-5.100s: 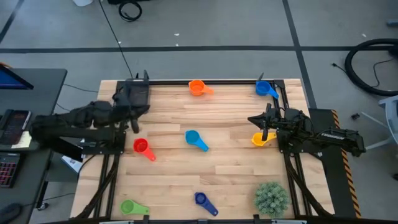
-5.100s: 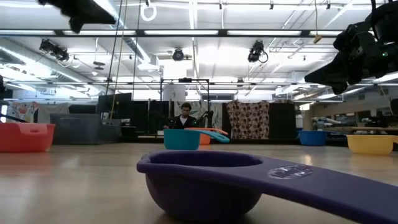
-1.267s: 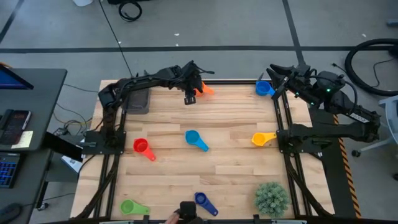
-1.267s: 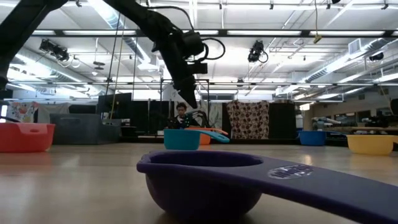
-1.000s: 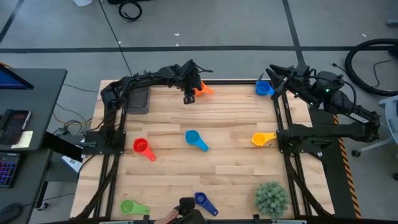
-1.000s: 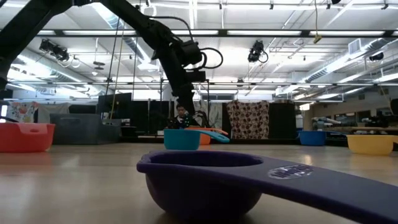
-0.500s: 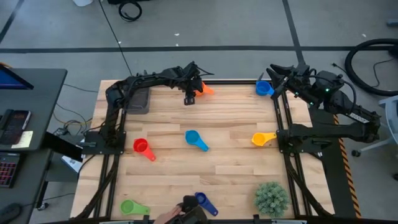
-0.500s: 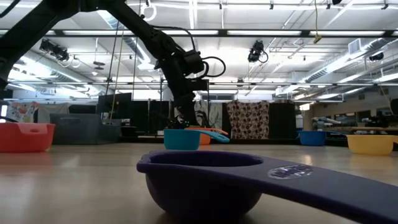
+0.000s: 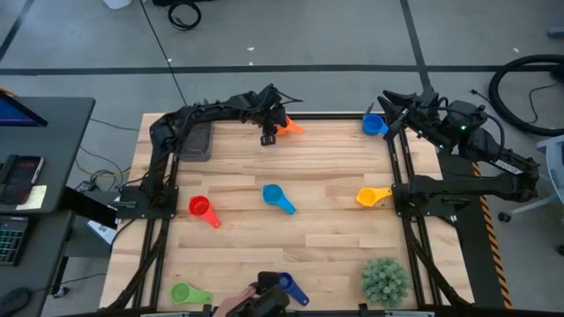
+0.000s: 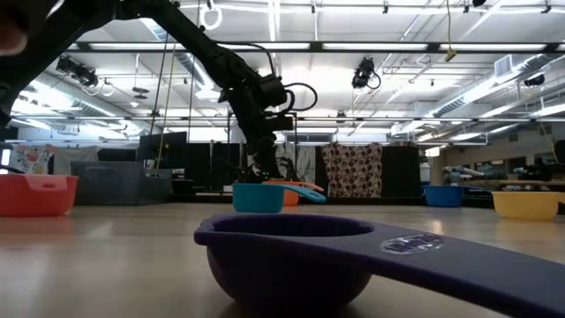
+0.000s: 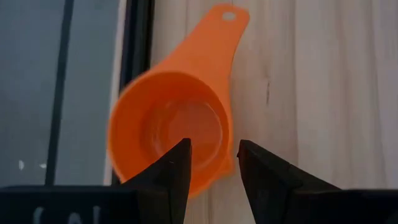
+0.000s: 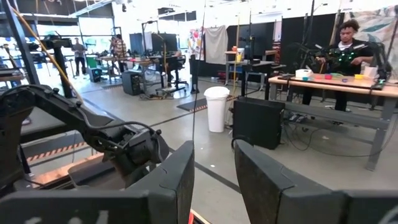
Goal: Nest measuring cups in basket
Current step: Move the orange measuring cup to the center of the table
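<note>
The orange measuring cup sits upright at the table's far edge. My left gripper is open and hangs over it, pointing down. One finger is above the bowl, the other outside the wall near the handle's root. The handle lies free. My right gripper stands open by the far right corner, beside a blue cup, with nothing between its fingers. The dark basket sits at the far left. Red, light blue, yellow, dark blue and green cups rest on the wood. My left gripper comes from above with its fingers on either side of the orange cup's wall, next to the handle. I cannot tell whether they touch it. The cup stands on the table.
A spiky green plant ball stands at the near right corner. A person's hand with a dark object reaches in at the near edge beside the dark blue cup. The middle of the table around the light blue cup is bare wood.
My left gripper has come down toward the orange cup, which has stayed in place. The person's hand has reached in at the near edge beside the dark blue cup.
</note>
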